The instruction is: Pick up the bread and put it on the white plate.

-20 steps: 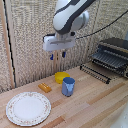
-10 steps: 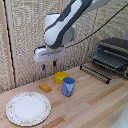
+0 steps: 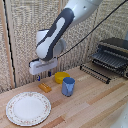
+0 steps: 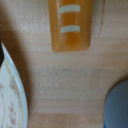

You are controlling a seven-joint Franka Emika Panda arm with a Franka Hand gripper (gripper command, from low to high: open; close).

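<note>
The loaf [image 3: 45, 87] is a small orange-brown block lying on the wooden table between the white dish [image 3: 27, 108] and the blue cup [image 3: 68, 86]. My gripper [image 3: 43, 77] hangs just above the loaf, slightly behind it, its two blue-tipped fingers apart and holding nothing. In the wrist view the loaf [image 4: 71, 25] shows two pale stripes. The dish rim [image 4: 10, 97] and the cup's edge [image 4: 118, 107] are also in the wrist view. My fingers do not show there.
A round yellow bowl [image 3: 62, 77] sits behind the cup, close to the gripper. A dark toaster-like appliance with a wire rack [image 3: 111, 57] stands at the exterior view's right. A woven screen backs the table.
The arm has come down and swung toward the exterior view's left, bringing the gripper from above the yellow bowl to just over the loaf.
</note>
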